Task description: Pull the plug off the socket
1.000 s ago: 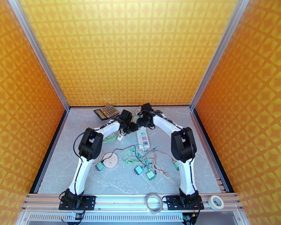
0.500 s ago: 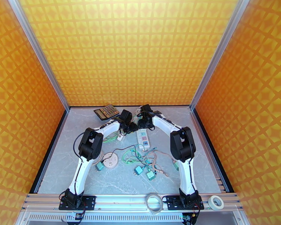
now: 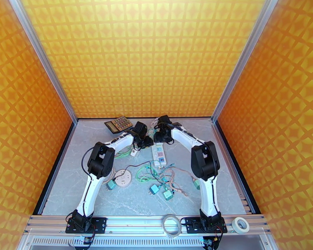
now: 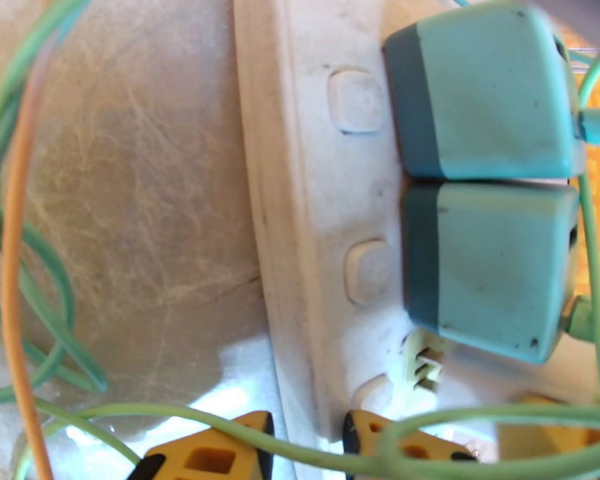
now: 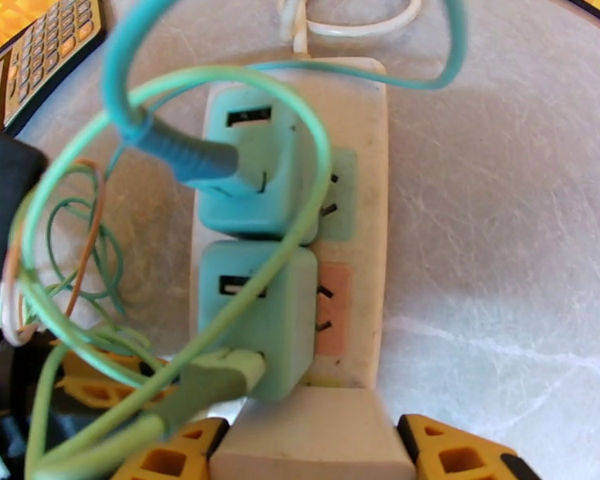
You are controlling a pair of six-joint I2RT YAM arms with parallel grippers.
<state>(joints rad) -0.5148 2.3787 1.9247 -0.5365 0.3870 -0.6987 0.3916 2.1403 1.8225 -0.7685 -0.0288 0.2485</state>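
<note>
Two blocky teal plugs (image 5: 288, 346) sit in the white socket (image 5: 364, 114).

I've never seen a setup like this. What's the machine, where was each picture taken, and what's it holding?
These are two robot arms bolted to a table's near edge. The wide picture looks down from above; the two close-ups come from a camera on each wrist. On the table lie a white power strip, a calculator, a round socket, loose teal plugs and tangled wires. Two more teal plugs sit in the strip. The right pincer is clamped on a white plug in the strip. The left pincer sits beside those plugs; whether it grips anything is unclear.
</note>
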